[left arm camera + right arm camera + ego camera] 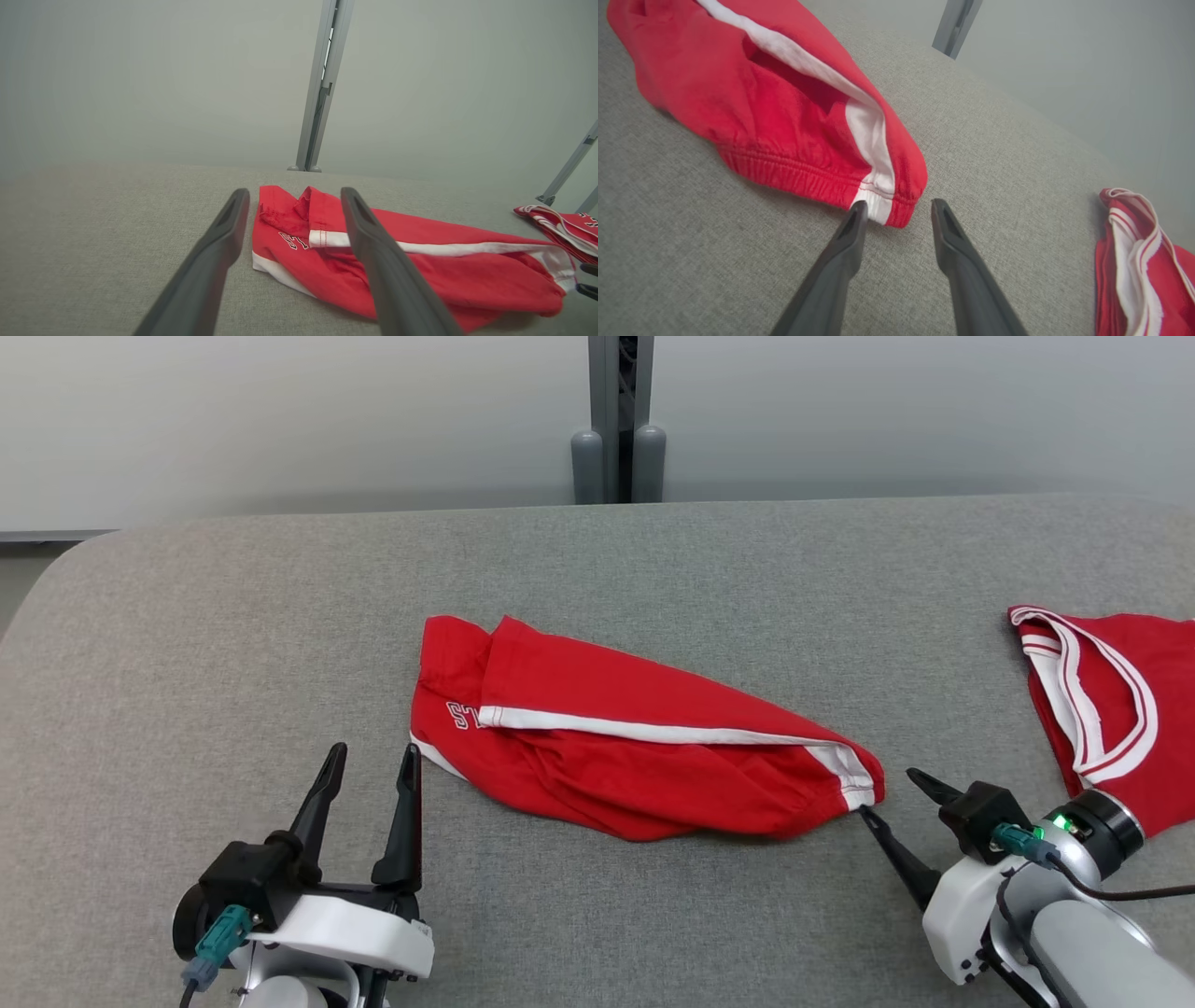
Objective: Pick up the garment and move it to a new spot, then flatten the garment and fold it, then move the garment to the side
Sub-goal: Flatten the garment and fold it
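The garment (635, 756) is a pair of red shorts with a white side stripe, lying folded over in the middle of the grey table (280, 616). My right gripper (889, 793) is open just off the garment's right corner. In the right wrist view that gripper (898, 206) has its fingers apart, and the left fingertip (857, 214) touches the white-banded corner of the garment (784, 116) without clamping it. My left gripper (373, 753) stands open near the front edge, a little left of the garment's left end. In the left wrist view the garment (444, 275) lies beyond its open fingers (224, 242).
A second red garment with white trim (1111, 709) lies at the table's right edge, close behind my right wrist, and is also seen as a red garment (1134, 261) in the right wrist view. A grey post (618, 429) stands behind the far edge.
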### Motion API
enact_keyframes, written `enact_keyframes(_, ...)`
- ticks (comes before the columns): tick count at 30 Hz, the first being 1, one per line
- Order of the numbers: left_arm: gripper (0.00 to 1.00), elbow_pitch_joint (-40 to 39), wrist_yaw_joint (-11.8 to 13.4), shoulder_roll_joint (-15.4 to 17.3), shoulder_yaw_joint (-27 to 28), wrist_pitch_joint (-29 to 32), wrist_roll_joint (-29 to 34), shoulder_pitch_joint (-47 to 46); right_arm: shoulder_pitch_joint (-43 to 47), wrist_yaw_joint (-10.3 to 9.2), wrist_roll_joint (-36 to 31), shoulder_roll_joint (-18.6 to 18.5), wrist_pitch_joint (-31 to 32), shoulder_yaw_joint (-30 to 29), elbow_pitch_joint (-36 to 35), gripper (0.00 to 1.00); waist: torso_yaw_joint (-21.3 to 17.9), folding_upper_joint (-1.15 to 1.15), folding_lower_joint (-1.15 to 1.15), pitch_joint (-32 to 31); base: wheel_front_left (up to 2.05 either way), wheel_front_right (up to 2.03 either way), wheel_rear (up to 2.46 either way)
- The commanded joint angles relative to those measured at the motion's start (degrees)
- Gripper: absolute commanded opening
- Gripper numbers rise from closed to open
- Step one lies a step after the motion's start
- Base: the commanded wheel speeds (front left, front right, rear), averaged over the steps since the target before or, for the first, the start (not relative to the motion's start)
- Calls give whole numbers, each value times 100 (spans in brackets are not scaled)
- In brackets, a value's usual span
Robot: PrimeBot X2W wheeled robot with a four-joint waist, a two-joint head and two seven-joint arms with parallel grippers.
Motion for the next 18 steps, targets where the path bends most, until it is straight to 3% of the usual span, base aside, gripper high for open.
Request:
enact_keyframes(1,100,-3,-14,23,7,-27,50,-110,90,-1,12,67,48,-67,56,100,-49,0,0,-4,0,0,0)
enact_keyframes(9,100,17,-69,22,63,-27,121,-109,97,-1,-7,295,-50,-689,-207,100,-302,0,0,-84,0,0,0)
enact_keyframes(18,100,-19,-23,23,69,-27,67,-258,524,-1,-388,783,-365,-2120,-1525,100,-493,0,0,-94,0,0,0)
